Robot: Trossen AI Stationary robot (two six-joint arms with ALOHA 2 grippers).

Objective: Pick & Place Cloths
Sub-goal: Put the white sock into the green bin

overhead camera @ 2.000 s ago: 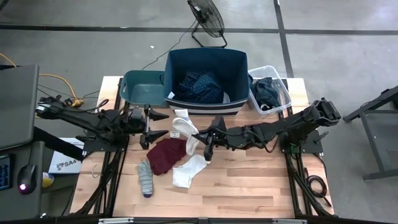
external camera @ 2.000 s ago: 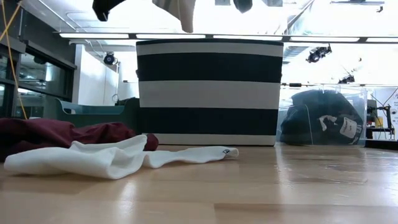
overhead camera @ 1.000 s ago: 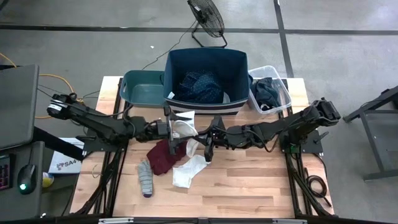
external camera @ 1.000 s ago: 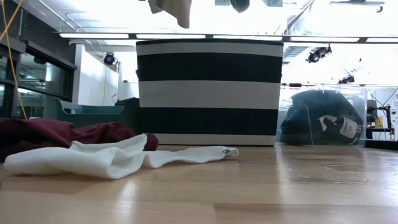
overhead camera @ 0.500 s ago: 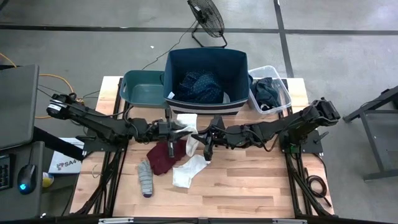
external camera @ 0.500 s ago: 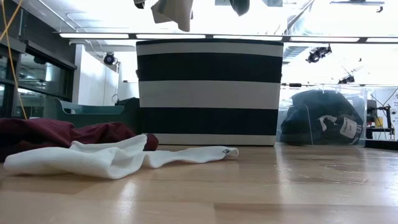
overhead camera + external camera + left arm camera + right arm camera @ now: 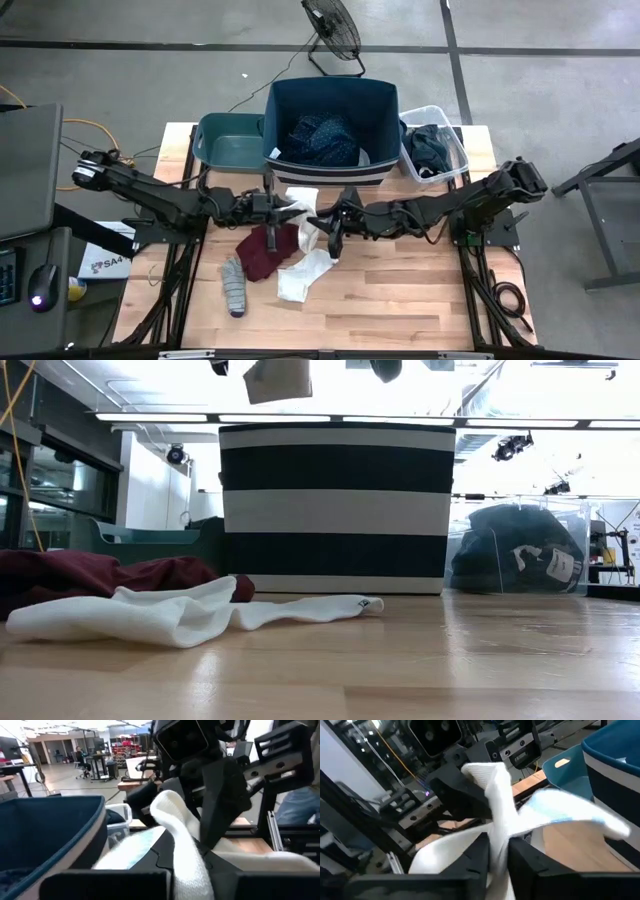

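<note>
Both grippers meet above the table's middle, just in front of the tall navy-and-white striped fabric bin (image 7: 332,125). The left gripper (image 7: 290,212) is clamped tight on a white sock (image 7: 300,205) held in the air. The right gripper (image 7: 322,222) has its fingers on either side of the same sock, drawn in close around it; whether they are pressing it cannot be told.

The high view alone shows the layout: navy dotted garments (image 7: 325,138) lie inside the striped bin, a teal plastic bin (image 7: 228,140) stands to its left, and a clear plastic bin (image 7: 436,143) holding dark clothing stands to its right. On the wooden table (image 7: 400,290) lie a maroon garment (image 7: 265,250), a second white sock (image 7: 305,275) and a grey sock (image 7: 232,285).

The low view shows the held sock (image 7: 277,378) hanging well clear of the tabletop, with the second white sock (image 7: 180,615) and the maroon garment (image 7: 90,575) lying flat below.

The left wrist view shows the sock (image 7: 182,845) draped between the dark fingers, with the other arm close behind. The right wrist view shows the sock (image 7: 497,810) standing up between its own fingers (image 7: 470,855).
</note>
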